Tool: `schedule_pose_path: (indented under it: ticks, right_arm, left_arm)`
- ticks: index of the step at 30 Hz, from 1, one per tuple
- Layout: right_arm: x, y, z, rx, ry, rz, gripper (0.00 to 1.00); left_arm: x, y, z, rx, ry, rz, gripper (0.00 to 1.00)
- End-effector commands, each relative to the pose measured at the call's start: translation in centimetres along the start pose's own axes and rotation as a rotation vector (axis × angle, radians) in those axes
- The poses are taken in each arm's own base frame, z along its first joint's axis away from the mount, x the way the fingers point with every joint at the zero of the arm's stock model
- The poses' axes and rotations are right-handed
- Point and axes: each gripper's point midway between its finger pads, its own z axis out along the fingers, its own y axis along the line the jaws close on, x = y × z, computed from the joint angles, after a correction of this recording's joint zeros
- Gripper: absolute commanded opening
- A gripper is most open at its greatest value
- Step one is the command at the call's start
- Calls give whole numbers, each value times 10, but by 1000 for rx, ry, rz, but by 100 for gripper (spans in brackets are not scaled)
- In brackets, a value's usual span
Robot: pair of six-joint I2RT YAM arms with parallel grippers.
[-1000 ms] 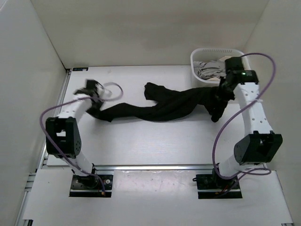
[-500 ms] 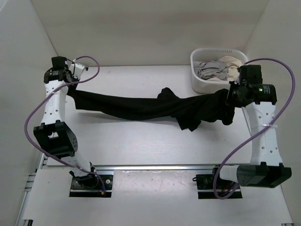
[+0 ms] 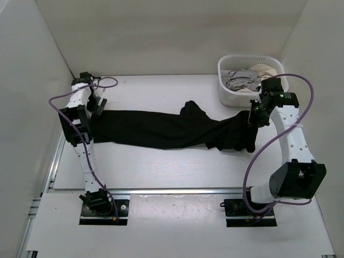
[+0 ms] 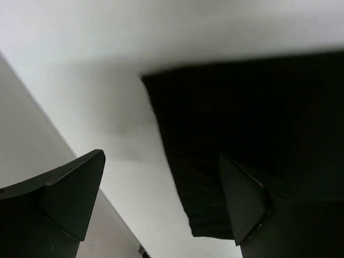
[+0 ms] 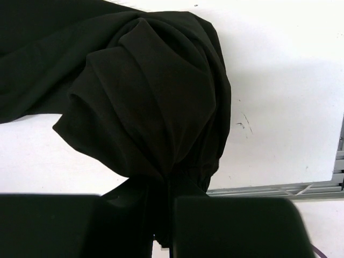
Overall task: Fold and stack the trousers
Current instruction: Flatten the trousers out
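The black trousers point(image 3: 161, 129) lie stretched out left to right across the table. My left gripper point(image 3: 97, 102) hovers open at the far left over the leg end, holding nothing. In the left wrist view the leg end point(image 4: 242, 123) lies flat below the wide-apart fingers point(image 4: 70, 199) of that gripper point(image 4: 161, 158). My right gripper point(image 3: 252, 115) is shut on the trousers' right end. In the right wrist view the fabric point(image 5: 156, 91) hangs bunched from the gripper point(image 5: 164, 215), with a gathered band pinched between the jaws.
A white basket point(image 3: 228, 94) stands at the back right, holding a grey garment point(image 3: 239, 80) and a beige garment point(image 3: 263, 70). White walls close in the table on the left, back and right. A metal rail point(image 3: 172, 191) runs along the near edge.
My left gripper has opened and let go of the leg end. The trousers, earlier stretched in the air between both grippers, now lie on the table. The right gripper has come down.
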Motion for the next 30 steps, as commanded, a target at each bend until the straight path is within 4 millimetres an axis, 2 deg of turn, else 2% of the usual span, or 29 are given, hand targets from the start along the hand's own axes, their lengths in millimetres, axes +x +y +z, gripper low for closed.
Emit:
schedule_pose_path:
  ticks: [1,2,3,4,5,6,7,8,11,12,13,14,15,16,17,20,22,24,25,26,27,28,29,30]
  right_arm:
    - [-16,4,-12,-22,-76,-5,1]
    - [-16,0,-12,-2,-79,-4,14]
    - [-18,-11,-12,59,-88,-2,22]
    - [-22,-17,-13,88,-94,18,28]
    - [-27,-19,-12,101,-105,19,37]
    - [-33,-24,-14,115,-118,45,43]
    - [-38,-27,-9,120,-108,62,52]
    - [-35,-33,-9,145,-83,90,66]
    - [-34,-45,-11,196,-54,156,70]
    - [-29,-49,-13,221,-59,173,75]
    - [-24,-62,-25,261,-93,215,77]
    - [-10,-68,-19,270,-81,256,78]
    - [-7,-74,-20,264,-105,301,78]
    - [0,-73,-27,238,-136,315,78]
    - [19,-68,-15,201,-89,331,78]
    - [50,-69,0,211,-19,332,78]
    - [71,-78,19,232,38,373,78]
    - [79,-90,31,252,42,431,78]
    - [75,-99,40,260,18,456,78]
    - [84,-103,49,256,41,484,79]
    - [84,-113,54,249,36,539,79]
    - [74,-108,64,169,9,561,83]
    - [73,-107,72,135,6,579,86]
    - [68,-106,78,105,-2,587,87]
  left_arm:
    - [21,15,-80,-41,-93,-66,99]
    - [27,20,-97,-53,-125,-84,99]
    - [33,16,-99,-16,-136,-94,99]
    - [52,13,-91,18,-104,-129,99]
    - [60,7,-99,29,-104,-128,99]
    - [72,3,-96,40,-80,-143,99]
    - [95,-17,-84,91,-15,-134,99]
    - [104,-25,-86,110,-6,-133,99]
    - [134,-55,-65,176,72,-145,100]
    - [140,-60,-57,188,94,-143,100]
    - [144,-63,-54,192,101,-142,100]
    - [140,-63,-49,189,78,-145,100]
    - [143,-70,-42,207,85,-145,100]
    - [141,-72,-38,218,79,-146,100]
    - [138,-75,-34,236,70,-158,100]
    - [131,-76,-25,255,64,-169,100]
    - [125,-80,-20,281,52,-171,100]
    - [114,-85,-18,320,16,-185,99]
    - [111,-87,-16,342,8,-187,94]
    - [110,-91,-14,363,7,-188,81]
    - [105,-95,-14,392,-8,-191,72]
    - [104,-97,-15,405,-15,-192,61]
    - [104,-101,-12,420,-12,-193,39]
    - [102,-103,-13,440,-25,-185,24]
